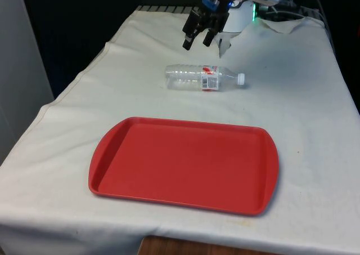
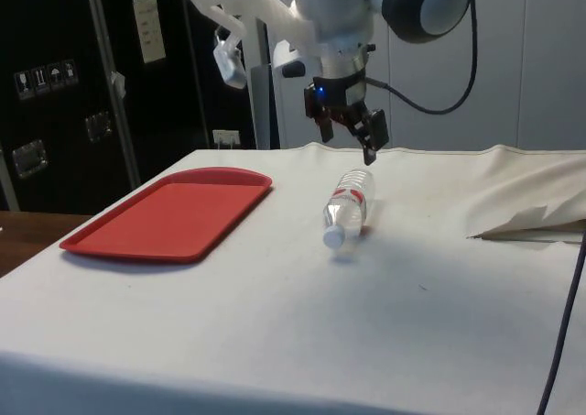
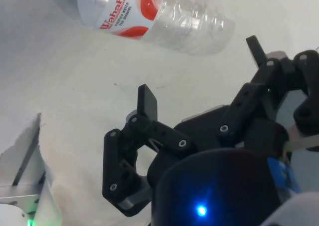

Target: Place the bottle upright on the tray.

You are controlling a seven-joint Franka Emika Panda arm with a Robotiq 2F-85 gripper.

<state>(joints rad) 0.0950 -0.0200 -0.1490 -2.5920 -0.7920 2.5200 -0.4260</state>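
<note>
- Nearest in the front view, the flat red plastic tray with rounded corners (image 1: 184, 165) is seen lying on the white-clothed worktop (image 1: 62, 153); nothing is carried on it, so the placing is judged not yet done.
- The tray's near rim is set close to the worktop's near edge, where a strip of brown wood is glimpsed below the cloth; what it belongs to cannot be told.
- Beyond the tray, well apart from it, the clear ribbed plastic water bottle with a red-and-white label and white cap (image 1: 203, 78) is seen lying on its side on the cloth, cap towards the front view's right.
- The bottle appears empty or nearly so; this cannot be settled from its clear wall.
- In the wrist view the bottle (image 3: 154, 15) is cut off at the frame edge, so cap and neck are not seen there.
- Farthest, the black two-finger pincer (image 1: 199, 36) is held above the cloth just behind the bottle, released, fingers spread, nothing grasped.
- In the side view the pincer (image 2: 350, 128) hangs just over the bottle's base end (image 2: 351, 204), not touching.
- Judged left to do: descent, grasp, lift, turning upright, carry to the tray, release.
- A raised cloth fold near the robot's base hides part of the far worktop.
</note>
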